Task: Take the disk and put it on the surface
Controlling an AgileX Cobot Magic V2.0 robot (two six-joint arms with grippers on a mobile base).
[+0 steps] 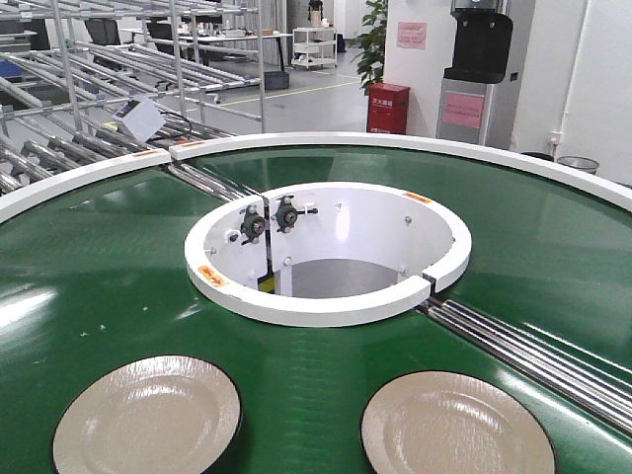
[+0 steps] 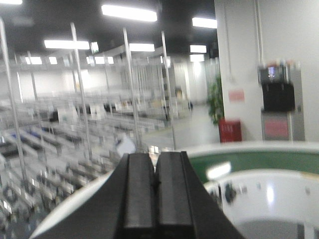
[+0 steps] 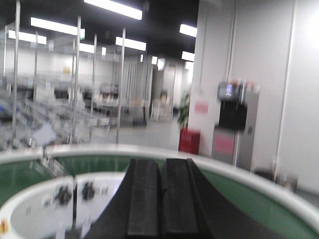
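Two beige, black-rimmed disks lie on the green belt point(image 1: 99, 286) near the front edge of the exterior view, one at the left point(image 1: 146, 415) and one at the right point(image 1: 456, 427). Neither arm appears in that view. My left gripper point(image 2: 155, 158) is shut with nothing between its black fingers and points level over the belt's white rim. My right gripper point(image 3: 161, 163) is likewise shut and empty, aimed across the belt toward the far wall. No disk shows in either wrist view. The dark glossy tabletop with tape lines is out of view.
A white ring point(image 1: 326, 247) encloses the round opening in the middle of the belt, with bearing fittings point(image 1: 269, 219) on its inner wall. Steel rollers point(image 1: 533, 346) cross the belt at the right. Metal racks point(image 1: 118, 69) stand behind, and a red box point(image 1: 388, 107) near a dispenser point(image 1: 479, 69).
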